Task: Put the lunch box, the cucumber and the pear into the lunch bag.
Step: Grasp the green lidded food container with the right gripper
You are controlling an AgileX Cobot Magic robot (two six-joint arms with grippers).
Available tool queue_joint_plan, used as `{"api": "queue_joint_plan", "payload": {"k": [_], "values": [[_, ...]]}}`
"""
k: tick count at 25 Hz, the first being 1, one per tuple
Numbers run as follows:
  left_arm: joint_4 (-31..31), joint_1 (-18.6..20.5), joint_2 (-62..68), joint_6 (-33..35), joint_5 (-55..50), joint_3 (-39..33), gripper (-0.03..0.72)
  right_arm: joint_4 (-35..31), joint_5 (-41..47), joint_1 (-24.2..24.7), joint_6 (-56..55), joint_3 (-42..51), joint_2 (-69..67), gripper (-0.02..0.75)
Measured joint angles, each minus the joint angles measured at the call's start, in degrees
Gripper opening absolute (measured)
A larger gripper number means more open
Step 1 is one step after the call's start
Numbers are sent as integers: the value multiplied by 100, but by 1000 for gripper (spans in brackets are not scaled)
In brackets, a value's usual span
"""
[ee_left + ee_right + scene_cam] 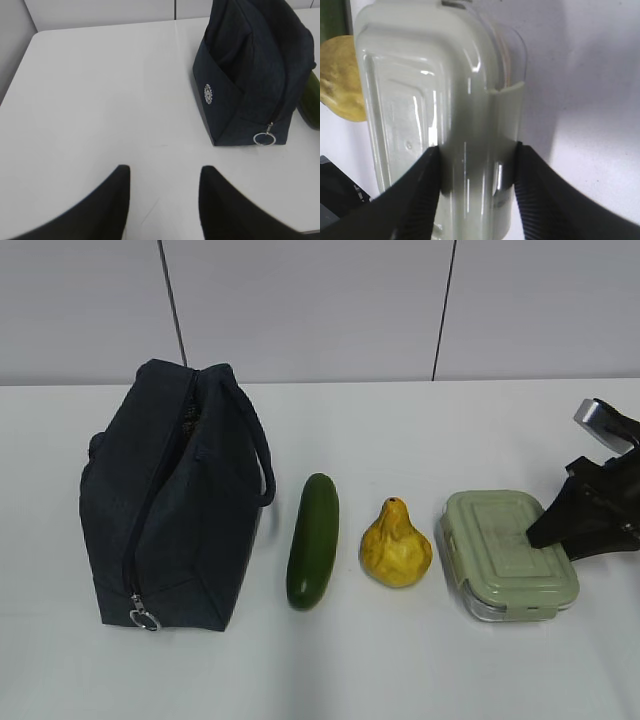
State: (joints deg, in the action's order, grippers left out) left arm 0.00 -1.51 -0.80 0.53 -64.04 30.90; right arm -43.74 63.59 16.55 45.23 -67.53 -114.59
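Observation:
The lunch box (510,552), clear with a sage-green lid, sits on the table at the right. My right gripper (545,532) is part shut and straddles its right edge. In the right wrist view one finger (420,185) lies over the lid and the other finger (532,185) is at the outer side, both close against the box (445,100). The yellow pear (396,545) and the dark green cucumber (314,539) lie left of the box. The navy lunch bag (170,495) stands at the far left, zipper on top. My left gripper (164,172) is open and empty over bare table, short of the bag (250,75).
A silver ring pull (143,618) hangs at the bag's near end and also shows in the left wrist view (263,138). The white table (400,670) runs to a grey wall behind. The table's left edge (15,75) shows in the left wrist view.

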Motion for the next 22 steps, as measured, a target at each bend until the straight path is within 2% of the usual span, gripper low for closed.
{"api": "queue_joint_plan", "payload": {"k": [5, 11, 22], "values": [[0, 0, 0, 0, 0, 0, 276, 0, 14, 0, 151, 0, 0, 378], [0, 0, 0, 0, 0, 0, 276, 94, 14, 0, 305, 0, 0, 529], [0, 0, 0, 0, 0, 0, 276, -182, 166, 0, 859, 0, 0, 548]]}}
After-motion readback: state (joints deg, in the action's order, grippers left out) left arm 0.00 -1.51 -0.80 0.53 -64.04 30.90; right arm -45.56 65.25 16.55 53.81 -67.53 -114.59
